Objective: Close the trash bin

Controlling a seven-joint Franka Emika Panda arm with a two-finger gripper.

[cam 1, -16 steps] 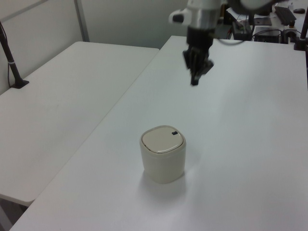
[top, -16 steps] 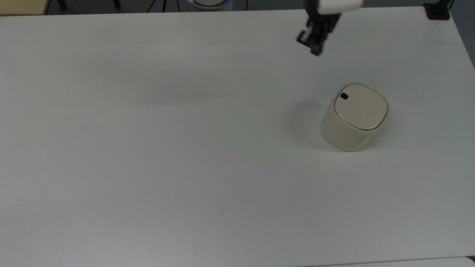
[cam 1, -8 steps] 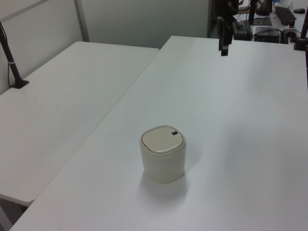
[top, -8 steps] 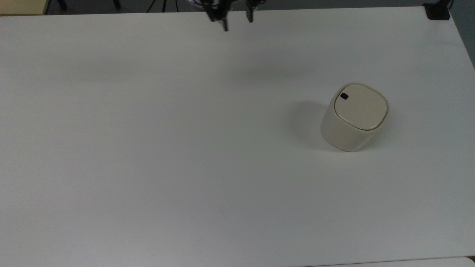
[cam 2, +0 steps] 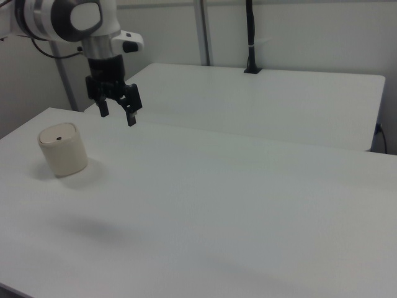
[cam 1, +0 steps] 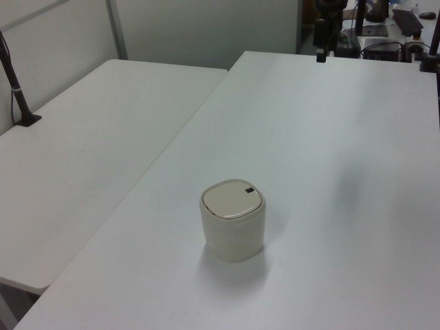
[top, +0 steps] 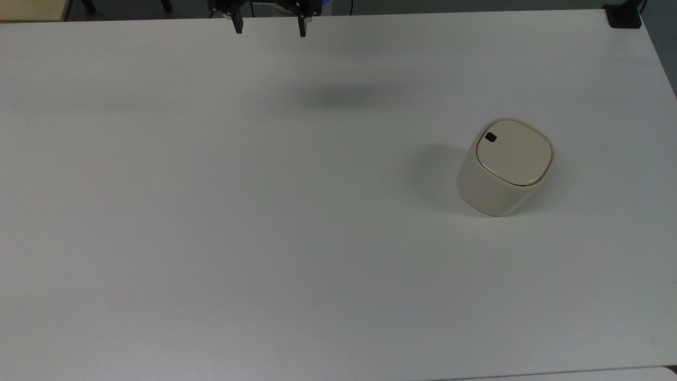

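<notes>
One look at the bin (top: pixel 505 168) and I'd say the closing is basically done: the lid (top: pixel 514 152) sits flat and flush on the rim all the way round, with the little black button (top: pixel 491 137) at its far-left corner in the top view. So the step in hand, as I read it, is just getting clear and parking. Doing that well means staying high, staying off the bin, and not swinging back over it, since any bump on that button would probably pop the lid again.

Going left to right in the top view: the gripper (top: pixel 270 24) hangs above the far edge of the table (top: pixel 211 211), a bit left of centre, fingers spread wide with nothing between them. Its shadow falls on the table a little nearer and to the right. The bin stands well apart from it, off to the right and nearer, upright and alone.

In the right view it flips: bin (cam 2: pixel 62 149) on the left, gripper (cam 2: pixel 116 112) just right of it and higher up, not touching.
</notes>
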